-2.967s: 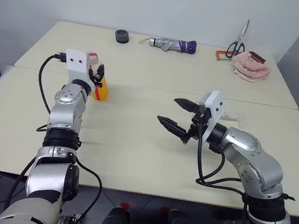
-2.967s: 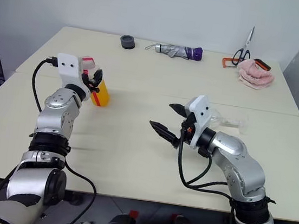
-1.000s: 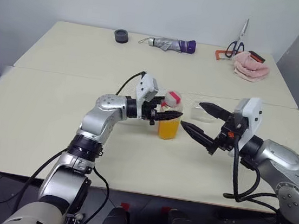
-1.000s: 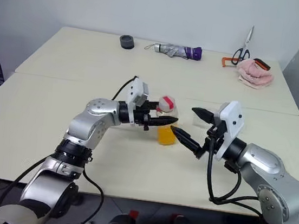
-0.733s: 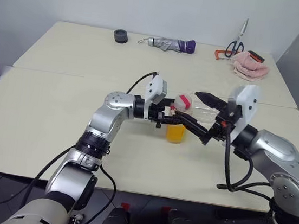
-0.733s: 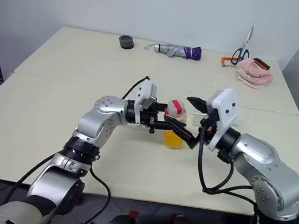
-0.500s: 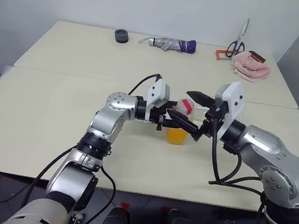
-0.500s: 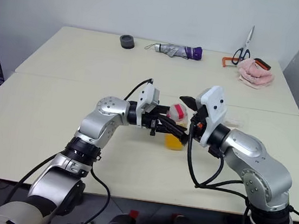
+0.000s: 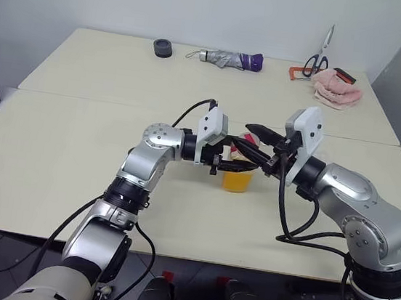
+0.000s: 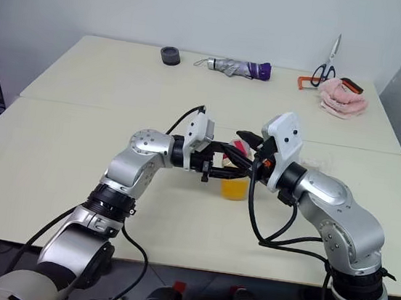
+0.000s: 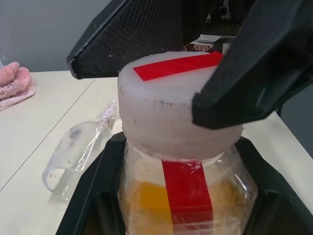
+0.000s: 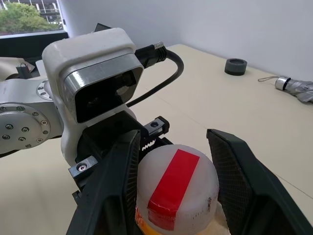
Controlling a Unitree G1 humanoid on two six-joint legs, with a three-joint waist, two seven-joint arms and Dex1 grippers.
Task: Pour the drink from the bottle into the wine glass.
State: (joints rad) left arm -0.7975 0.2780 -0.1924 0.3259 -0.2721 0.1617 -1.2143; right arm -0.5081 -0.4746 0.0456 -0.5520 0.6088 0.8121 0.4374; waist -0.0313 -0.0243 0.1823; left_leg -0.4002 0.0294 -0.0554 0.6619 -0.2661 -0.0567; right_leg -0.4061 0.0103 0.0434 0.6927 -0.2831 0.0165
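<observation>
you have the bottle (image 9: 239,171) at the centre of the frame in the left eye view, upright over the near worktop (image 9: 52,168), its lower body full of the orange drink (image 9: 237,181). your left pincer (image 10: 236,167) reaches in from the left of the frame and is clamped on the bottle just under the cap; in the left wrist view its black fingers (image 11: 93,196) sit against both sides of the clear body, either side of the vertical red stripe. your right pincer (image 12: 175,186) comes in from the right of the frame at cap height. in the right wrist view its two fingers (image 12: 117,181) bracket the white cap (image 12: 177,183), one on each side, narrowed to about the cap's width; in the left wrist view one finger presses on the cap's edge, so it looks closed on the cap.

the wine glass (image 11: 78,149) lies on its side on the worktop just behind the bottle, seen at the left of the left wrist view, its open bowl towards that camera.

along the far edge of the frame in the left eye view you have a dark ring (image 9: 163,47), a folded umbrella (image 9: 230,59), scissors (image 9: 319,58) and a pink cloth (image 9: 336,90), all well apart from the bottle.
</observation>
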